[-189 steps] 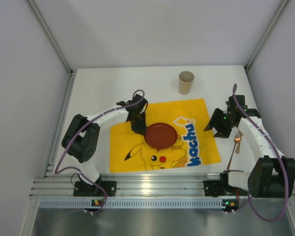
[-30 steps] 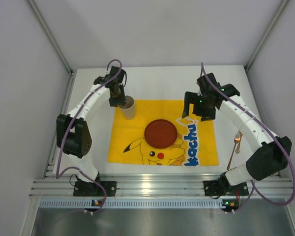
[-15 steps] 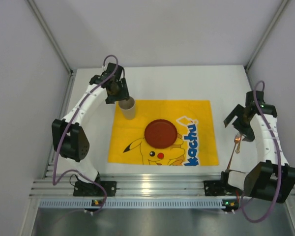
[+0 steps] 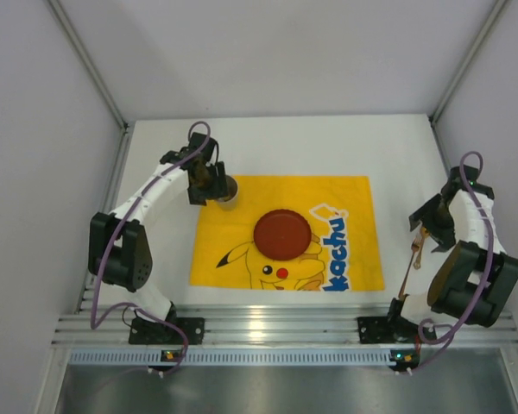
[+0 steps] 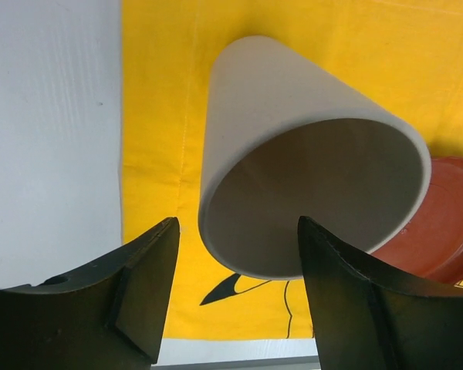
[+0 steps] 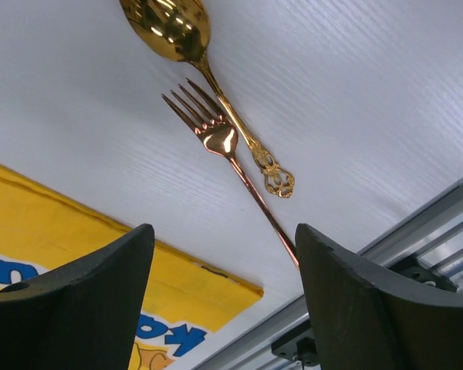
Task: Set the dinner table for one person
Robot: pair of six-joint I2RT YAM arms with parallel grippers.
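Observation:
A beige cup (image 5: pixel 309 154) stands upright on the far left corner of the yellow Pikachu cloth (image 4: pixel 242 216), which lies on the white dinner table (image 4: pixel 328 147). My left gripper (image 4: pixel 209 181) hovers just over the cup (image 4: pixel 228 187) and is open (image 5: pixel 235 301), with its fingers apart from the rim. In the middle of the cloth rests a dark red plate (image 4: pixel 282 234). A copper fork (image 6: pixel 216 139) and a gold spoon (image 6: pixel 166 27) lie side by side on the bare table, right of the cloth. Above them, my right gripper (image 4: pixel 430 222) is open (image 6: pixel 224 301) and holds nothing.
White walls close in the table at the back and on both sides. A metal rail (image 4: pixel 276 332) with the arm bases runs along the near edge. The fork's long handle (image 4: pixel 405 278) reaches toward that rail.
The left gripper has let go of the cup and stays over it. The right arm has swung from the cloth's right part out to the fork and spoon at the right edge.

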